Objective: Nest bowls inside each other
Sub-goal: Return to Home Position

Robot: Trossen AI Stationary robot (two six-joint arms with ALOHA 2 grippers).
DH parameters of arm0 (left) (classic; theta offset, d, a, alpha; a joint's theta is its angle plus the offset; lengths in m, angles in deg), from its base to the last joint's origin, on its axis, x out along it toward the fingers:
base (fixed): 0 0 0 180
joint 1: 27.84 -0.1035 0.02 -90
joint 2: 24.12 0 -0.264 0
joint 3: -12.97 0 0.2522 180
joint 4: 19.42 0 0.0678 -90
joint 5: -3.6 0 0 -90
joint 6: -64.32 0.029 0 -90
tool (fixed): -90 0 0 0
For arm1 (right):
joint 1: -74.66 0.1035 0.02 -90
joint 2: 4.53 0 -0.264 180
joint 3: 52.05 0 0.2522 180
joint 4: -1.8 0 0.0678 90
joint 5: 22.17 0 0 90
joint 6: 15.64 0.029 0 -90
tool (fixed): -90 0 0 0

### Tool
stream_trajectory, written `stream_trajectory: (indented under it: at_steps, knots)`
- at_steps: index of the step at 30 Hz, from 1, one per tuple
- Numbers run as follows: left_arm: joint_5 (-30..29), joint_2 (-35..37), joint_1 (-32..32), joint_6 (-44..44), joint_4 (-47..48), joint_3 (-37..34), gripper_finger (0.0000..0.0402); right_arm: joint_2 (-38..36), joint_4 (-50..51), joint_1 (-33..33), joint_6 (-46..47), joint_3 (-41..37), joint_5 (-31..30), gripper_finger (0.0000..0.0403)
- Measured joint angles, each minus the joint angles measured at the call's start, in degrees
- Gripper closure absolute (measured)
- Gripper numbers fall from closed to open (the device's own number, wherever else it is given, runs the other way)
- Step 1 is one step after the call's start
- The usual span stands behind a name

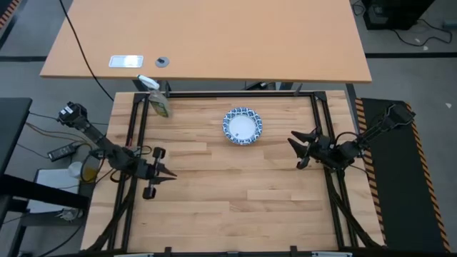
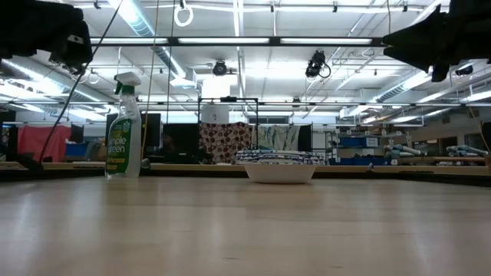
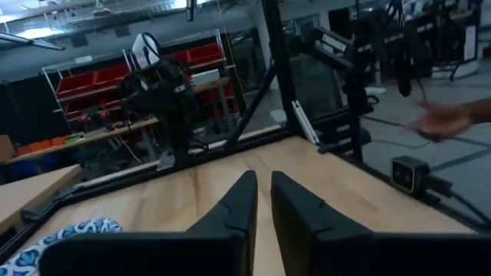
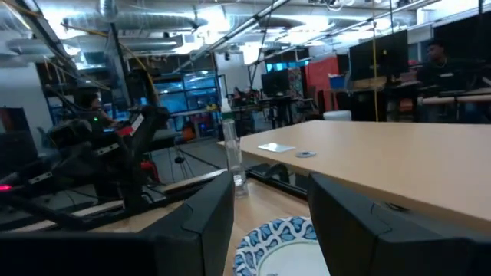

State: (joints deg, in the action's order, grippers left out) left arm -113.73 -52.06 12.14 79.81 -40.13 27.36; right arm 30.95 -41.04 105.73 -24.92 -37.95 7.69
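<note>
Bowls (image 1: 243,126) are nested in one stack on the bench (image 1: 228,207), toward the far edge and about midway between the two arms, slightly nearer the right one. From overhead only the top one shows: white centre, blue-and-white patterned rim. The low view shows the stack (image 2: 279,165) sitting flat on the wood with several patterned rims layered close above a white base; exact count can't be read off. Left claw (image 1: 172,175) is off the bowls, over the left side of the bench near the frame rail and nearer the front than the stack, pointing across toward the right arm. In its wrist view the left claw (image 3: 262,181) has its fingers drawn in to a thin slit with nothing in it, and the edge of the stack (image 3: 69,234) is just in shot to one side. Right claw (image 1: 295,150) is over the right side of the bench near the rail, clear of the bowls, pointing in toward the left arm. In its wrist view the right claw (image 4: 268,184) is partly open and empty, with the patterned rim of the stack (image 4: 280,245) showing in the gap, well below the fingers. A spray bottle (image 1: 156,96) stands at the far-left corner of the bench, well apart from the stack. Beyond it is a second, lighter table (image 1: 207,36) with a white card (image 1: 126,61) and a small round grey thing (image 1: 163,61). A person's hand (image 3: 445,119) shows in the room past the frame, nowhere near either claw.
</note>
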Motion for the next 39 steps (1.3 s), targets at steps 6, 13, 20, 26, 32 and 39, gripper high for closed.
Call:
stream_trajectory:
  at_steps: [6,13,20,26,32,39]
  knots:
    - [2.6,1.1,2.2,1.6,0.9,-0.1,0.0388,0.0,0.0,0.0,-1.0,0.0,0.0,0.0229]
    - [8.1,4.0,5.2,3.5,0.9,-0.1,0.0395,0.0,0.0,0.0,-1.0,0.0,0.2,0.0229]
    - [8.2,3.9,5.2,-8.4,3.3,-0.2,0.0382,0.0,0.0,0.0,-1.0,0.0,0.2,0.0228]
    - [8.1,3.9,5.2,-8.7,3.2,-0.2,0.0382,0.0,0.0,0.0,-1.0,0.0,0.2,0.0229]
    - [8.1,3.9,5.2,-8.7,3.2,-0.2,0.0381,0.0,0.0,0.0,-1.0,0.0,0.2,0.0227]
    - [8.1,3.9,5.2,-8.7,3.2,-0.2,0.0381,0.0,0.0,0.0,-1.0,0.0,0.2,0.0227]
